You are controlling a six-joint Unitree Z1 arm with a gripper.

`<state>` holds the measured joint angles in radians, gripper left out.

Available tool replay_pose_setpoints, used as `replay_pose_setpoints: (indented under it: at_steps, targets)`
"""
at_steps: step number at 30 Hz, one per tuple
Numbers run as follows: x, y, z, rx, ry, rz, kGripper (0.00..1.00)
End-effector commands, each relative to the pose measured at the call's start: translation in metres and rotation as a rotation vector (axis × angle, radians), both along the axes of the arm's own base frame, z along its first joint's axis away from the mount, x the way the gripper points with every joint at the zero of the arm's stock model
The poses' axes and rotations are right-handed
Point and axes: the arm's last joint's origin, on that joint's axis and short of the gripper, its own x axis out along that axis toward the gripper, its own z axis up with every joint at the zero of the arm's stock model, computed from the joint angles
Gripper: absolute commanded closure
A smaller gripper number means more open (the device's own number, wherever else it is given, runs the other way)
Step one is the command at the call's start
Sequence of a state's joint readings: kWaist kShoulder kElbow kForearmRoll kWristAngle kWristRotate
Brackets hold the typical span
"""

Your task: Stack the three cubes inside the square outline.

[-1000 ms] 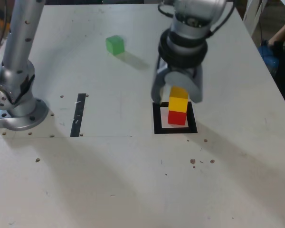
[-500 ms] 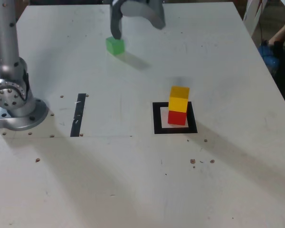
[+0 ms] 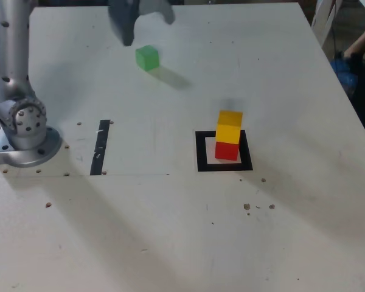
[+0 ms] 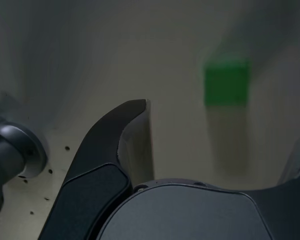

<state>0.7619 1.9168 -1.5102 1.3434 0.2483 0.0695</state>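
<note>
Two cubes, yellow over red, shows in the exterior view at three o'clock, inside the square outline; black tape at nine; green cube at eleven, near the spread claw. In wrist view alone, reveals one finger's inner face.

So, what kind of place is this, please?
Probably a robotics lab or workshop: a robot arm bolted beside a tape square and colored cubes, on a scuffed white tabletop.
</note>
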Motion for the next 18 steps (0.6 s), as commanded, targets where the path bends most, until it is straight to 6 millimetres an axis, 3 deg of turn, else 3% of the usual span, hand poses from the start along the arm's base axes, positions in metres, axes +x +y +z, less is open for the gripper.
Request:
replay_pose_setpoints:
  at_steps: [1, 8, 18]
  targets:
    - [-0.017, 0.018, -0.008, -0.015, 0.008, 0.084, 0.01]
    - [-0.025, 0.038, -0.026, -0.06, 0.003, 0.141, 0.04]
    - [-0.013, 0.055, -0.052, -0.094, -0.045, 0.129, 0.09]
